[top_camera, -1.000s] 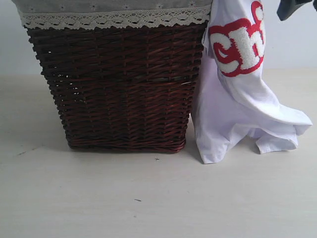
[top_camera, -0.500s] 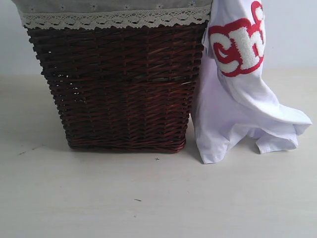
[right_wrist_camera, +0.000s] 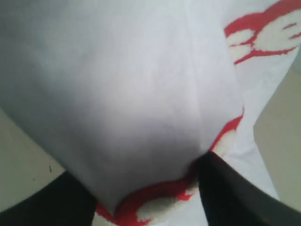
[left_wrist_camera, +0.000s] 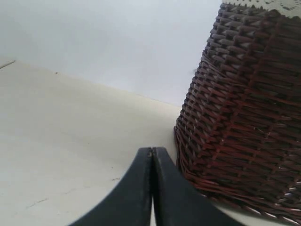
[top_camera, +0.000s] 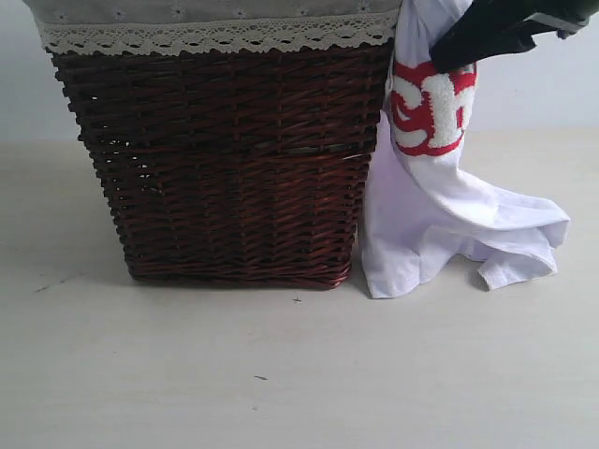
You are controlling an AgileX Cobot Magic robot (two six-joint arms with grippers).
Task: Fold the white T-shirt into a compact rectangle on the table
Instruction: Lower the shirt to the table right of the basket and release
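The white T-shirt [top_camera: 440, 215] is not flat yet. It hangs down the right-hand side of the dark wicker basket [top_camera: 225, 159], touching the weave, with its long axis running close to vertical from above the lace rim down to the surface [top_camera: 281, 374]. There its lower hem lies crumpled and trails off to the right. The red-outlined lettering [top_camera: 426, 117] sits high on the hanging part and is bunched. The top of the shirt runs out of the exterior view, so you cannot tell how much of it is inside the basket. Your right end effector [top_camera: 447, 54] is the one at the cloth. It comes in from the upper right and meets the shirt just above the lettering, so the bulk of the garment lies below it and slightly to its left. In the right wrist view its fingers [right_wrist_camera: 225, 193] are spread apart with a fold of white fabric bulging between them, straddling it rather than clamping it. Your left end effector [left_wrist_camera: 152, 157] is pressed together on nothing, raised above the surface to the side of the basket and well apart from the shirt. The right arm is therefore the nearer one, and I judge the coming move depends on closing on that fold and drawing the shirt clear of the basket.
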